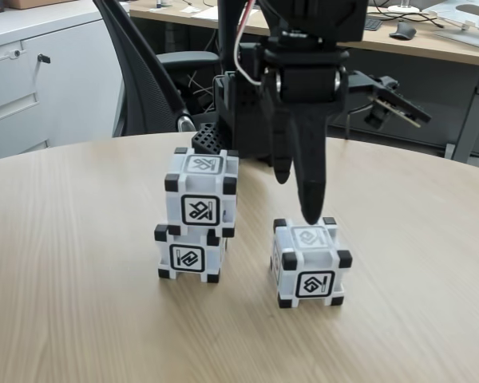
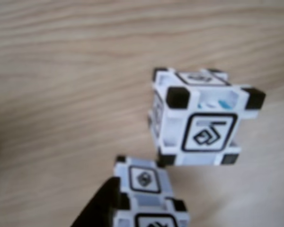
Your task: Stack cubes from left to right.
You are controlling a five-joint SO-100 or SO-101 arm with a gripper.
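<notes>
**Two cubes stacked, the third alone under the gripper**

In the fixed view we see a round wooden table (image 1: 80, 319) with three alike white cubes with black corners. Two of them form a stack on the left of that view: the lower cube (image 1: 188, 254) sits on the table, and the upper cube (image 1: 201, 194) rests on top of it, shifted a little to the right and towards the back, so that it overhangs the one beneath. Each shows a black-framed square symbol on its front face.

The third cube (image 1: 310, 263) stands by itself on the table to the right of the stack, apart from it. The black gripper (image 1: 297, 191) hangs straight above this cube. We see two dark fingers pointing down, the longer one (image 1: 310, 187) ending just at the cube's back top edge, the shorter one (image 1: 281, 152) ending higher up. They look close together and nothing is between them, but the jaws are fully open.

In the wrist view, which is blurred, we look down at the wood grain with the stack (image 2: 201, 116) at the centre right and the single cube (image 2: 146, 194) at the bottom edge, with a dark finger (image 2: 99, 208) beside its left face.

Behind the table in the fixed view are the arm's black base (image 1: 239, 112), a dark office chair (image 1: 152, 72), a grey cabinet (image 1: 40, 80) and a desk (image 1: 431, 40).
</notes>
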